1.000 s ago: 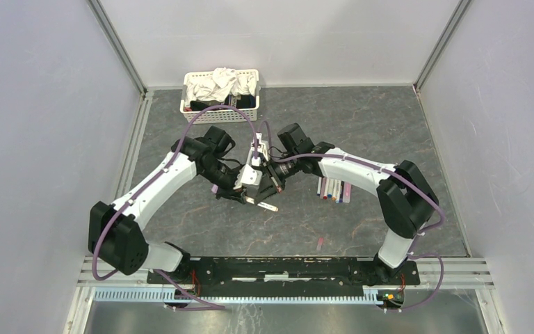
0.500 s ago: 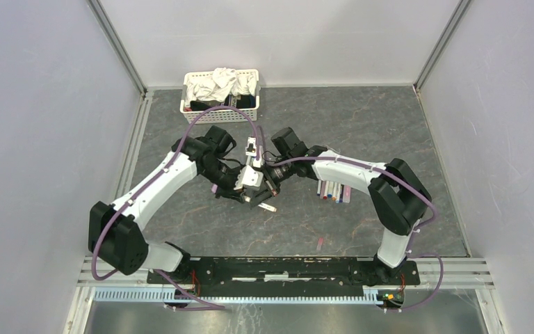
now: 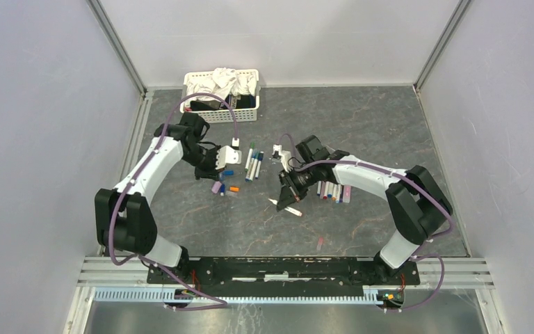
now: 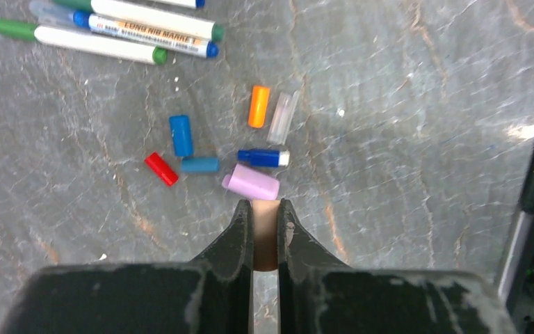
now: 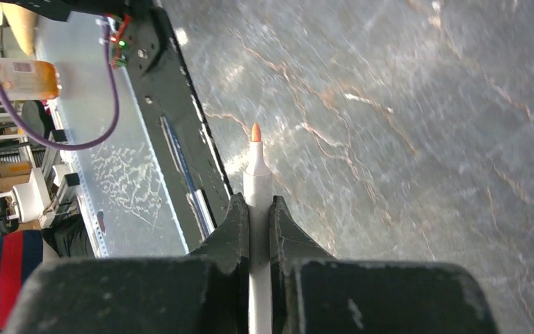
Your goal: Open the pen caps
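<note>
left wrist: left tool (image 4: 265, 209) clamps a cap (image 4: 265, 240), best released low beside the loose caps (image 4: 199, 165); right tool (image 5: 258, 205) clamps the pen (image 5: 256, 174).

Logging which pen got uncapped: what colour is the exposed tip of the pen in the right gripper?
Orange tip on the pen; right wrist view shows it best.

basket (image 3: 249, 115): back left | loose caps (image 3: 224, 188): on table (image 3: 361, 125) before it | row of pens (image 3: 334, 191): right of caps
</note>
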